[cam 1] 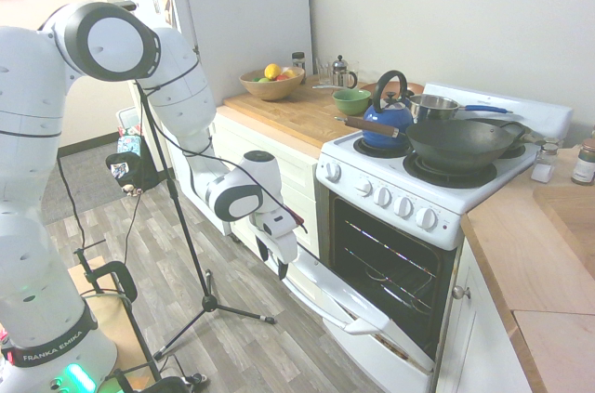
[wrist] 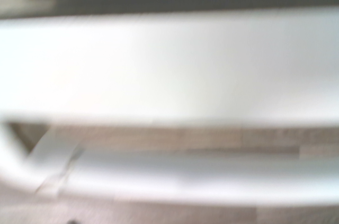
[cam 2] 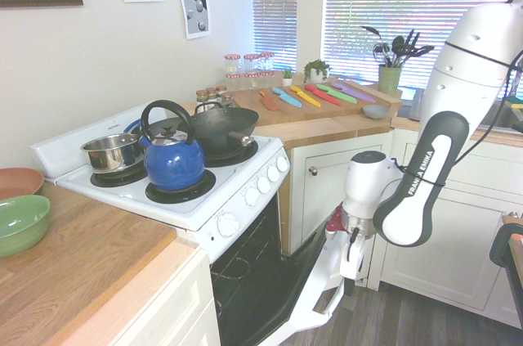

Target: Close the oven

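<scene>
First exterior view: oven [cam 1: 423, 226] stood between wooden counters, its door [cam 1: 358, 309] dropped partway open, dark racks visible inside. Gripper [cam 1: 281, 266] hung just beside the door's outer edge, at the end away from the hinge; whether its fingers were apart or together, I could not tell. Blue kettle [cam 1: 387, 119] and black wok [cam 1: 460, 142] sat on the burners.

Second exterior view: door [cam 2: 323, 285] tilted downward, gripper [cam 2: 350, 268] at its upper edge near the bar handle [cam 2: 327, 307].

Wrist view: blurred white door panel [wrist: 169, 65], handle [wrist: 175, 179] beyond, wood-look floor [wrist: 159, 142] between them.
</scene>
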Controlling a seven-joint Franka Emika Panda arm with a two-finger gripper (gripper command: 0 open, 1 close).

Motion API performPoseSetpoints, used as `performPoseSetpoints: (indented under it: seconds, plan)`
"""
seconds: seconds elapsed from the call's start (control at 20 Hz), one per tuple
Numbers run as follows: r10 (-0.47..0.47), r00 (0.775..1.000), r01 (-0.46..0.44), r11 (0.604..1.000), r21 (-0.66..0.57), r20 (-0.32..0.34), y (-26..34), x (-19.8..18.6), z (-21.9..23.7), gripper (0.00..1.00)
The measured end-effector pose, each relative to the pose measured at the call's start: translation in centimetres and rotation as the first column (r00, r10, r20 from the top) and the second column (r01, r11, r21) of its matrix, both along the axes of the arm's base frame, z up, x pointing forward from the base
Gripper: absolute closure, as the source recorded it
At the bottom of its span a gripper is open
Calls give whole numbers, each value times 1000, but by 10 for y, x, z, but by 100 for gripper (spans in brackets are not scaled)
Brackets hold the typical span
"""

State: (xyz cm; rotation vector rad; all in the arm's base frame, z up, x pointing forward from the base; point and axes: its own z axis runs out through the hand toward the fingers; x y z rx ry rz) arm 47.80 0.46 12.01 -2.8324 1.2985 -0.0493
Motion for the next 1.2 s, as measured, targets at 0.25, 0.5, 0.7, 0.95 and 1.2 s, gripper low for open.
performPoseSetpoints:
  seconds: [0.25, 0.5, 0.7, 0.95, 1.2]
  plan:
    - [-10, 1000, 10, 999, -32, 27, -14, 21, -19, 0]
    - [18, 999, -15, 998, -60, 47, -7, 47, -17, 0]
    - [52, 997, -47, 995, -85, 65, 5, 73, 2, 0]
    - [91, 993, -83, 991, -104, 79, 24, 106, 31, 0]
    - [121, 988, -110, 987, -119, 93, 39, 153, 71, 0]
